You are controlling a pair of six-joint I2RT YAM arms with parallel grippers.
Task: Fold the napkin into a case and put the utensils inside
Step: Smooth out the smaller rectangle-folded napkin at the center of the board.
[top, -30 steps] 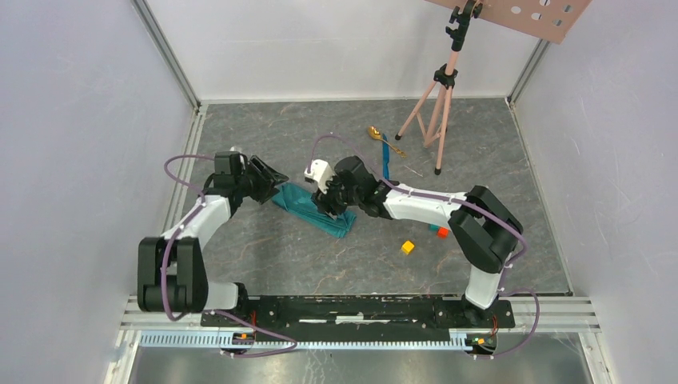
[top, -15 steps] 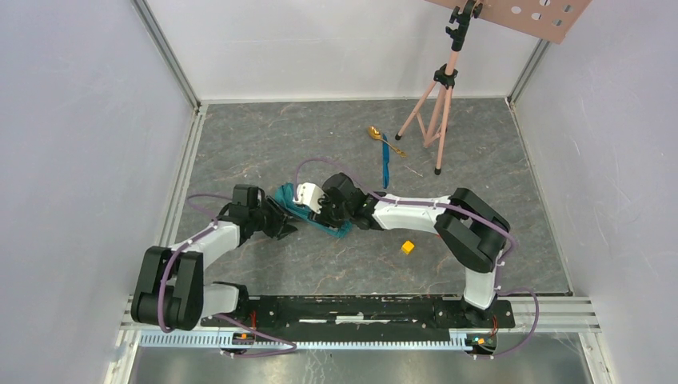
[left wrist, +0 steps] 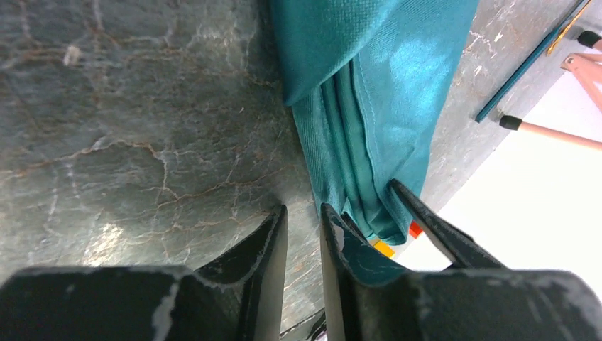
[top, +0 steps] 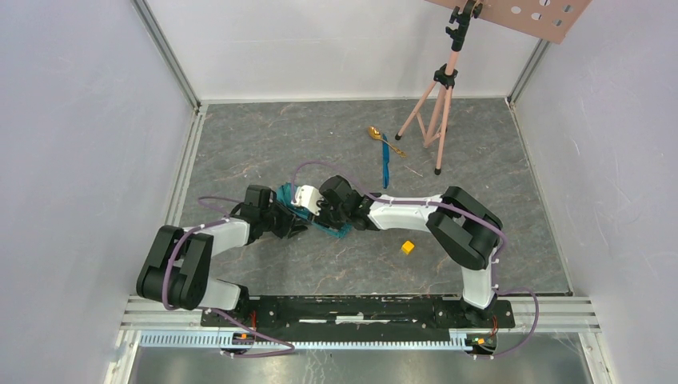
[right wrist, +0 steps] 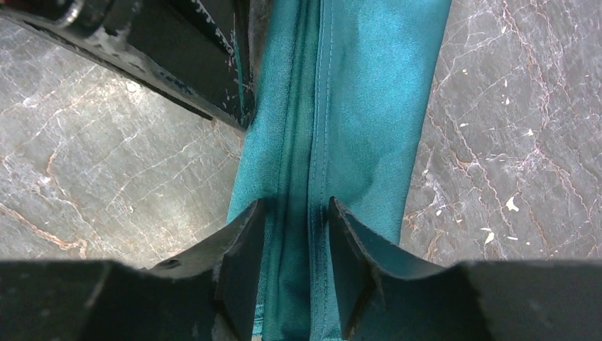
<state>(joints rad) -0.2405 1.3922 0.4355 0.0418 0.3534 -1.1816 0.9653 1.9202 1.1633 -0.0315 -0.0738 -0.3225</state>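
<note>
The teal-green napkin (top: 340, 230) lies folded as a narrow flat case on the grey floor, mostly under both grippers. My right gripper (top: 317, 214) is over its middle. In the right wrist view it (right wrist: 294, 207) is closing on a lengthwise ridge of the cloth (right wrist: 362, 92). My left gripper (top: 294, 226) is at the case's near-left edge. In the left wrist view its jaws (left wrist: 303, 214) are nearly together with only floor in the slit, and the cloth (left wrist: 369, 106) is just to their right. The gold spoon (top: 373, 133) and blue knife (top: 385, 165) lie apart, farther back.
A pink tripod (top: 437, 104) stands at the back right, one foot (left wrist: 546, 131) near the knife (left wrist: 525, 67). A yellow cube (top: 408, 247) lies to the right of the case; it (left wrist: 383, 248) and a red cube (left wrist: 415, 229) show past the cloth's end. Walls enclose the floor.
My left gripper swung from the back left down to the napkin's near-left edge. My right gripper came down onto the napkin. The napkin slid slightly left.
</note>
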